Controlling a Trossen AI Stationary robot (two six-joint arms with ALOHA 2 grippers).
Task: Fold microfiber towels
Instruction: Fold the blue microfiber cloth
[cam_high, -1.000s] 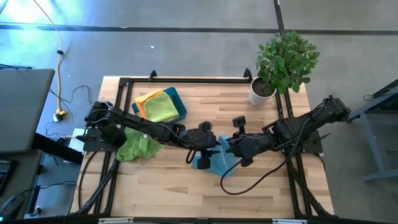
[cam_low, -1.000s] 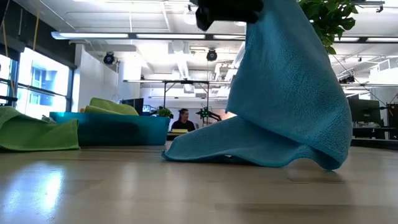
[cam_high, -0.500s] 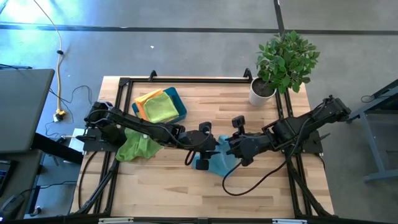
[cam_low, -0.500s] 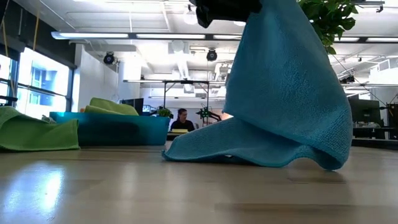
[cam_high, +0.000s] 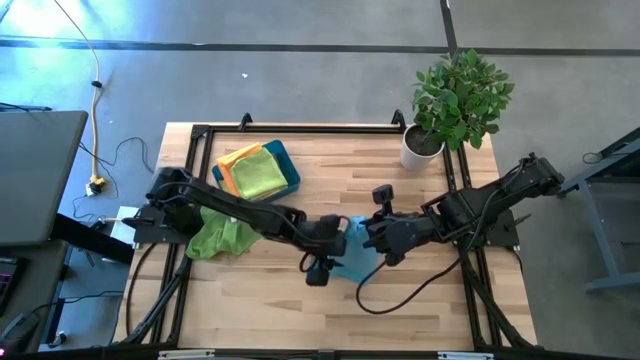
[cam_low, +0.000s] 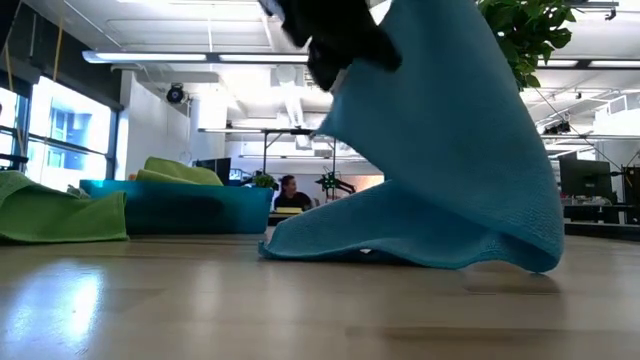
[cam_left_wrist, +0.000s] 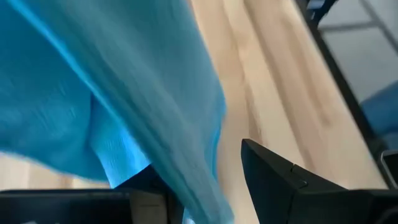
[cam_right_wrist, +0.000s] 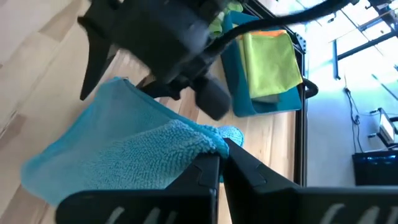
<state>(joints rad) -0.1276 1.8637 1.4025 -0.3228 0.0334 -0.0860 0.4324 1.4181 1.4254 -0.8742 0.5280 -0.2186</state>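
High view: my left gripper (cam_high: 333, 236) and right gripper (cam_high: 366, 238) meet over the middle of the table (cam_high: 440, 310), the light blue towel (cam_high: 352, 262) bunched between and below them. A lime green towel (cam_high: 222, 237) lies crumpled near the left edge; the teal tray (cam_high: 290, 172) behind it holds a folded lime green cloth (cam_high: 260, 170) on an orange one (cam_high: 233, 158). A potted plant (cam_high: 455, 100) stands at the far right corner.

Low view: the blue towel (cam_low: 455, 160) hangs as a tall drape from my right gripper (above the picture; the dark gripper (cam_low: 335, 35) beside the towel is my left), its lower hem pooled in soft folds on the wood.

Left wrist view: blue cloth (cam_left_wrist: 124, 93) sweeps across my left fingers (cam_left_wrist: 280, 180); one fold runs down between them, but they are not closed on it.

Right wrist view: my right fingers (cam_right_wrist: 211, 177) are pinched narrow on a nubby corner of the towel (cam_right_wrist: 143, 155); the left gripper (cam_right_wrist: 152, 37) sits just beyond it.
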